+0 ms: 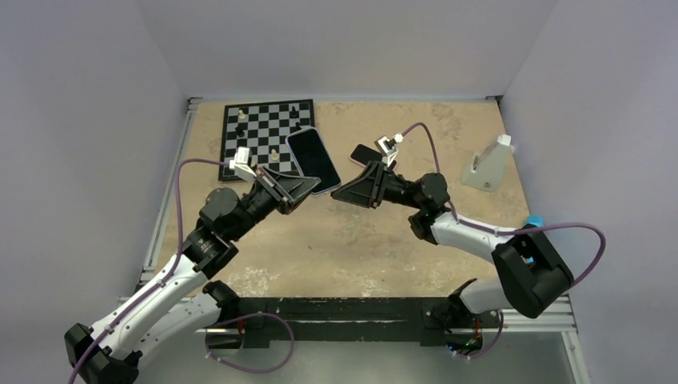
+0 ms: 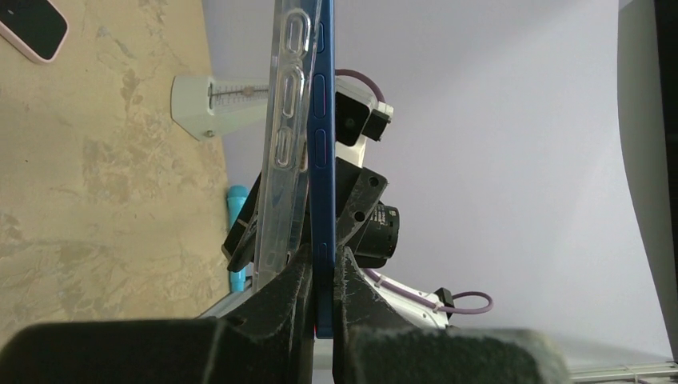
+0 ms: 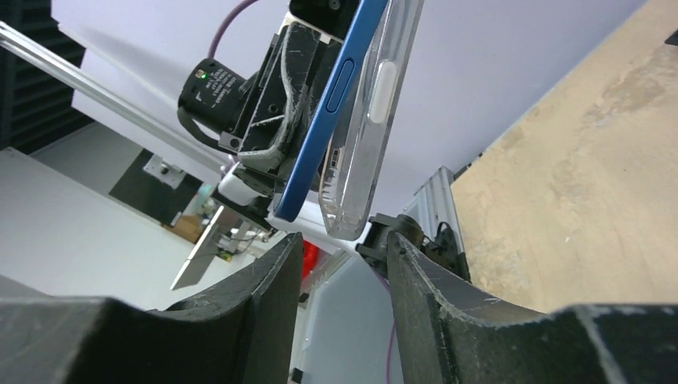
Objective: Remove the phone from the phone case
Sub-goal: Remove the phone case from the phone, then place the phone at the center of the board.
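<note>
The left hand (image 2: 321, 300) is clenched on one end of the blue-rimmed phone (image 2: 322, 144), holding it off the surface (image 2: 104, 184). The clear phone case (image 2: 284, 144) gapes away along one side. The right hand (image 3: 344, 248), released with its fingers spread, sits just below the case's corner.

Chessboard (image 1: 260, 132) back left, white stand (image 1: 486, 168) right

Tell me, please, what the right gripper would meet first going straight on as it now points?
Probably the phone case: its clear corner hangs ahead of the right gripper; depth is unclear.
</note>
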Robot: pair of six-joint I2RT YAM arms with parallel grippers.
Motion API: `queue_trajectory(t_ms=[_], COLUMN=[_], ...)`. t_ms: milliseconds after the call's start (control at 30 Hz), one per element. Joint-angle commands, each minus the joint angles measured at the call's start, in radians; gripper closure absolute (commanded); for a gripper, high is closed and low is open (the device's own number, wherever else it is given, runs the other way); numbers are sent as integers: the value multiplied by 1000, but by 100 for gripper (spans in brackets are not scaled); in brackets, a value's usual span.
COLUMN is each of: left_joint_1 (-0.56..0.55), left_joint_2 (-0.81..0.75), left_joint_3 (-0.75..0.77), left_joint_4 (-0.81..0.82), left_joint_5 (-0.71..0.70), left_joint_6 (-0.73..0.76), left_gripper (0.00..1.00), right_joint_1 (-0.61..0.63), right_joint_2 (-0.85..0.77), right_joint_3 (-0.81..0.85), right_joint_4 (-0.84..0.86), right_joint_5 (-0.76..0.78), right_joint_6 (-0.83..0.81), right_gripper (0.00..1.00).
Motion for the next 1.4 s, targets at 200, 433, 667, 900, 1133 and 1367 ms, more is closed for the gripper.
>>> queue_trajectory(t_ms=[200,433,667,900,1133,1367], left_joint_1=[3,3,3,2,61,278], left_joint_2=[9,2,5,-121,-18,159], left_joint_3=[-8,-36,-66,51,55,-57], left_joint_4=[190,181,170,-501,-852,-677], left_joint_5=[54,61,85,-262,-687,-653], left_joint_6=[-37,-53,-56,91,-109,-238], left_gripper=[100,100,100,100,100,100], right_joint_1=[7,11,0,-107,-140,-141], right_joint_2=[141,205,218,177,-93,-302], right_joint_3=[94,161,317,332,122,38], right_joint_4=[263,190,-267,-694,-885,-1030], right_joint_5=[68,183,374,476,585,652], right_joint_6=[157,140,-33,-292,-486,-581], right_gripper=[69,100,100,100,100,100])
